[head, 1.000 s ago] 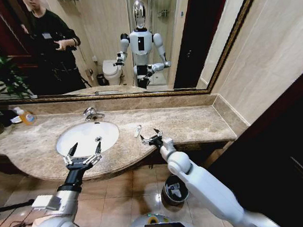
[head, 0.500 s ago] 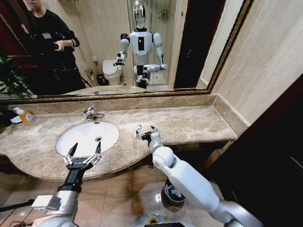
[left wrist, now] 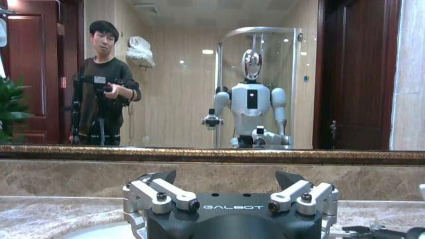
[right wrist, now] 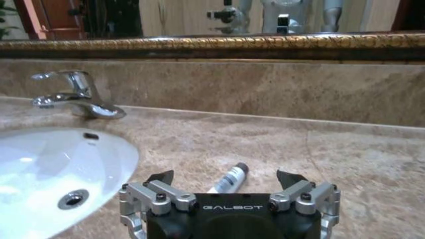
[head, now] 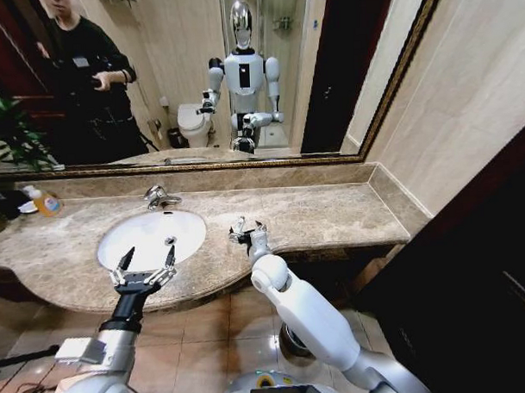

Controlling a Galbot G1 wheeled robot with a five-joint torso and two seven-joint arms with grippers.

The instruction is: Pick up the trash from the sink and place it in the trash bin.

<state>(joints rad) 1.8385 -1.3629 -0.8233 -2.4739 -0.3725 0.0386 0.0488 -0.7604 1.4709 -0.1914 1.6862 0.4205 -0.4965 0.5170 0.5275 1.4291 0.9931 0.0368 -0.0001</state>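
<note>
A white tube with a dark cap (right wrist: pixel 228 180), one piece of the trash, lies on the marble counter just right of the sink (head: pixel 152 237). My right gripper (head: pixel 247 225) hovers low over this tube, open, with a finger on each side of it (right wrist: pixel 224 174). My left gripper (head: pixel 150 252) is open above the front rim of the white basin (right wrist: pixel 40 164) and holds nothing (left wrist: pixel 226 175). The trash bin (head: pixel 287 340) stands on the floor below the counter, mostly hidden behind my right arm.
A chrome faucet (head: pixel 159 197) stands behind the basin. An orange-liquid bottle (head: pixel 45 202) and a plant (head: pixel 6 136) are at the far left of the counter. A mirror covers the wall behind, with a person reflected in it. The counter's right part is bare marble (head: pixel 341 211).
My right arm has swung left from near the counter's front edge to the tube beside the sink. The left arm has not moved.
</note>
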